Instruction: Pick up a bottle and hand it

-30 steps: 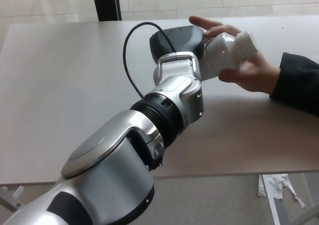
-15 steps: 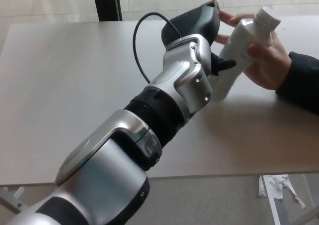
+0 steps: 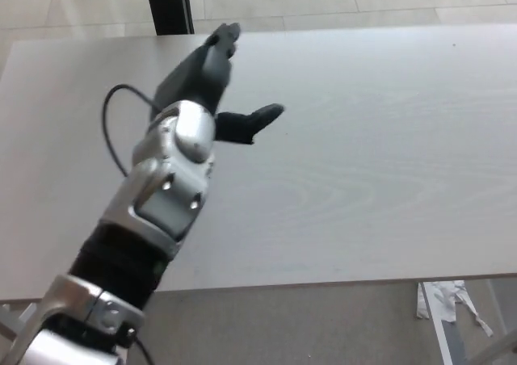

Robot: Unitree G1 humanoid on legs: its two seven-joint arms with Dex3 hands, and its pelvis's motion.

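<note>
Bottle is showing nowhere on the pale wooden table (image 3: 388,155); my black left hand (image 3: 214,86) is hanging empty, fingers spread, so I'm judging the handover complete.

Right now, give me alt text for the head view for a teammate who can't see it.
The robot's left hand is raised over a pale wooden table, open and holding nothing, thumb pointing right. No bottle or person is in view; its silver forearm enters from the lower left, with a black cable looping beside it.
</note>
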